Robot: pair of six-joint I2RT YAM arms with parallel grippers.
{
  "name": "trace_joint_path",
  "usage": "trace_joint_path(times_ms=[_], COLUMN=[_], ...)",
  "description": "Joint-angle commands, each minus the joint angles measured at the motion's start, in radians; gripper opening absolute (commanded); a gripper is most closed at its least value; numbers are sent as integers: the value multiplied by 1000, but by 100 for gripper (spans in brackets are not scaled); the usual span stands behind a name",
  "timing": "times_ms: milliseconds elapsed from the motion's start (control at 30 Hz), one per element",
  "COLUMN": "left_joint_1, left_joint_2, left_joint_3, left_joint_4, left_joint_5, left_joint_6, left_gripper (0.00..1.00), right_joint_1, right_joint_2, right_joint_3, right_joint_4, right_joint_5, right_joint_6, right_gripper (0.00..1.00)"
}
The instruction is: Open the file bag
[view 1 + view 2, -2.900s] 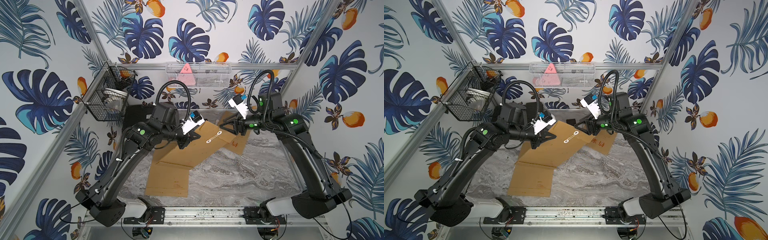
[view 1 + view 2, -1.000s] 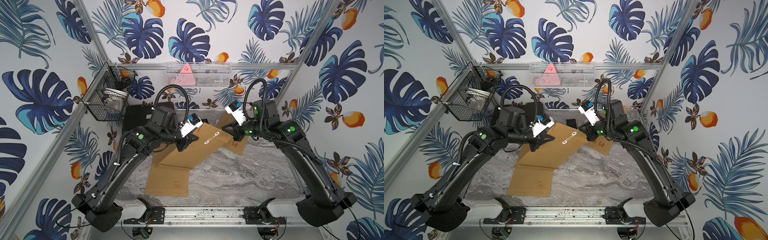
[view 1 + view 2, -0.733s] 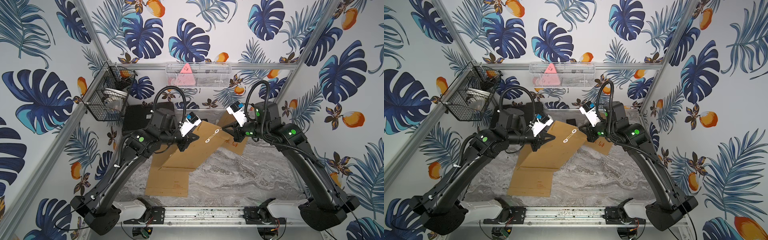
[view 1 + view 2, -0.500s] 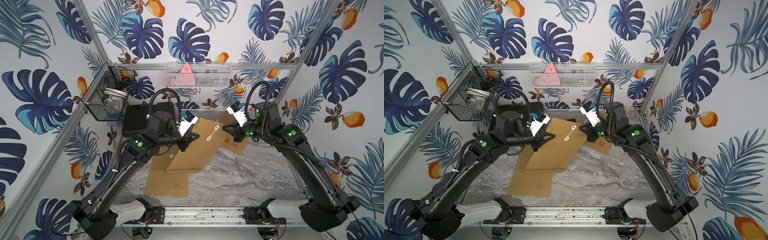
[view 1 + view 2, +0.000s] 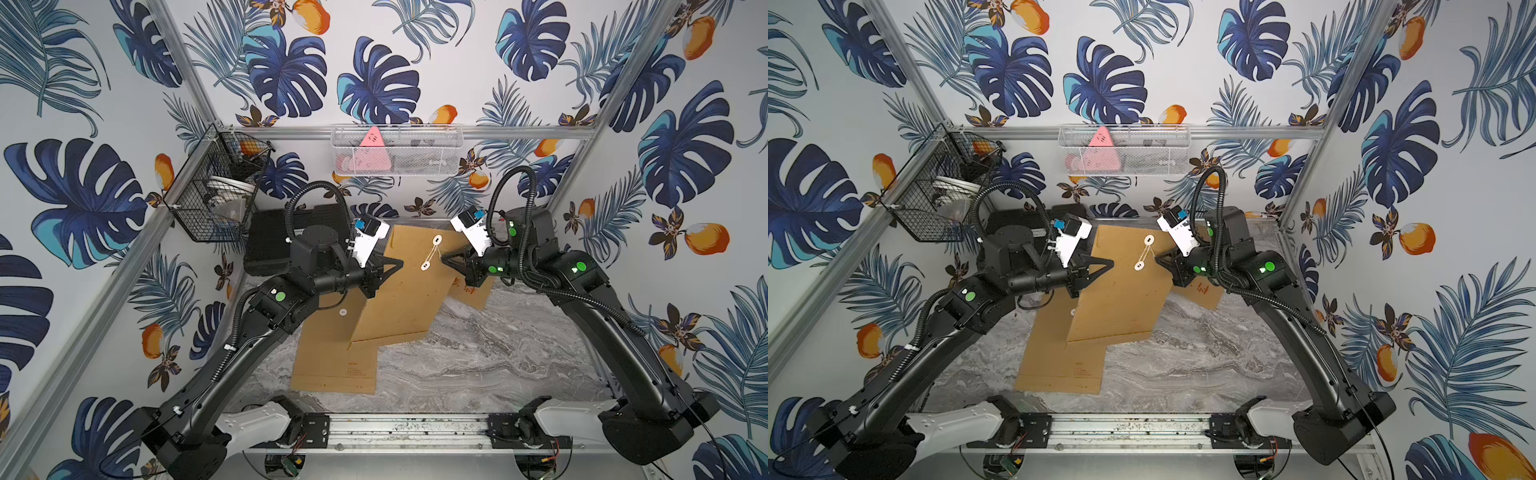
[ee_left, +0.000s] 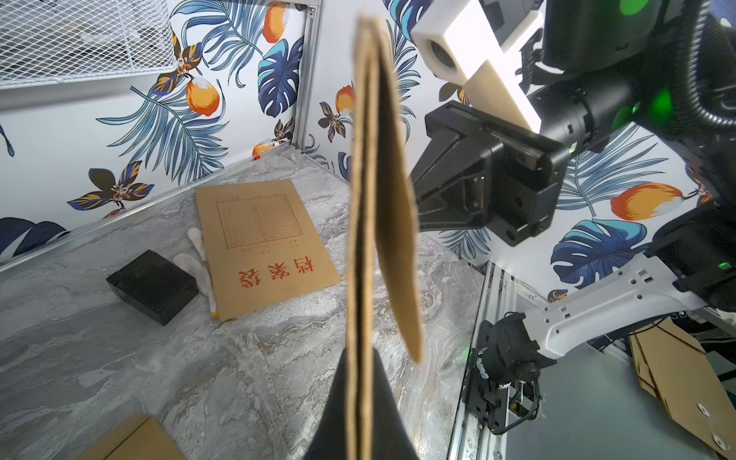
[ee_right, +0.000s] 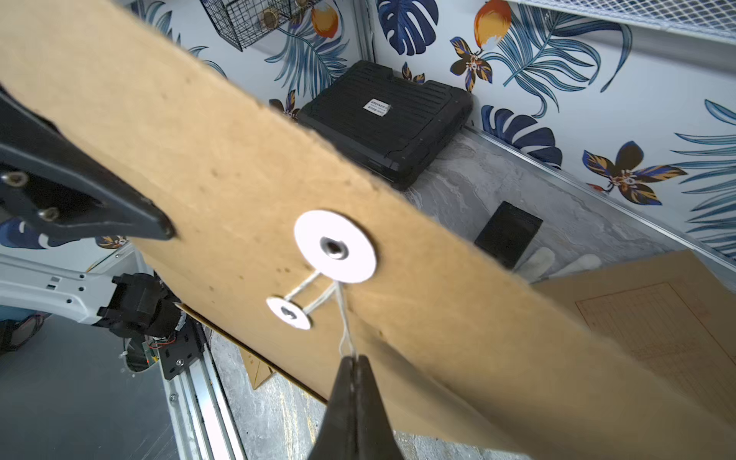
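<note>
- directions are read from above: 12 o'clock is the back wall, 6 o'clock the rail by the arm bases.
- the file bag point(image 5: 399, 299) is held up over the middle of the table point(image 5: 478, 365), tilted, with its top end toward 12 o'clock.
- its lower end lies over a second bag point(image 5: 334, 365); i cannot tell whether they touch.
- the left gripper point(image 5: 397, 264) is clamped on the file bag's 9 o'clock edge.
- in the left wrist view the bag shows edge-on, squeezed between the black fingers point(image 6: 330, 422).
- the right gripper point(image 5: 446, 261) sits at 3 o'clock of the discs point(image 5: 437, 240), its fingers pressed together on the end of the string point(image 7: 343, 318).
- two strands of string run between the large disc and the small one.
- in the left wrist view the flap point(image 6: 398, 239) stands a little off the bag's body.
- the second bag lies flat toward 6 o'clock.
- a third bag point(image 5: 473, 293) lies flat at 2 o'clock, red print up, partly under the right gripper.
- a black case point(image 5: 268, 237) sits at 10 o'clock by the wall.
- a small black box point(image 6: 153, 284) and a white glove point(image 6: 191, 255) lie just beside the third bag.
</note>
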Motion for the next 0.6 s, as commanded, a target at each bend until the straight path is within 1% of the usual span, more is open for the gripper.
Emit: trace_joint_path(times_ms=[0,300,567], left_joint_1=[0,-13,-83], left_joint_2=[1,38,77], left_joint_3=[-2,10,29], left_joint_4=[72,8,-43], left_joint_5=[-33,-175,-284], left_joint_6=[-35,9,64], left_gripper=[0,0,0], right_joint_1=[3,17,21], right_joint_2=[-3,24,26], right_joint_3=[-9,-15,-52], right_joint_4=[57,147,268], right_joint_5=[-62,-117,-123], right_joint_6=[13,98,182], right_gripper=[0,0,0])
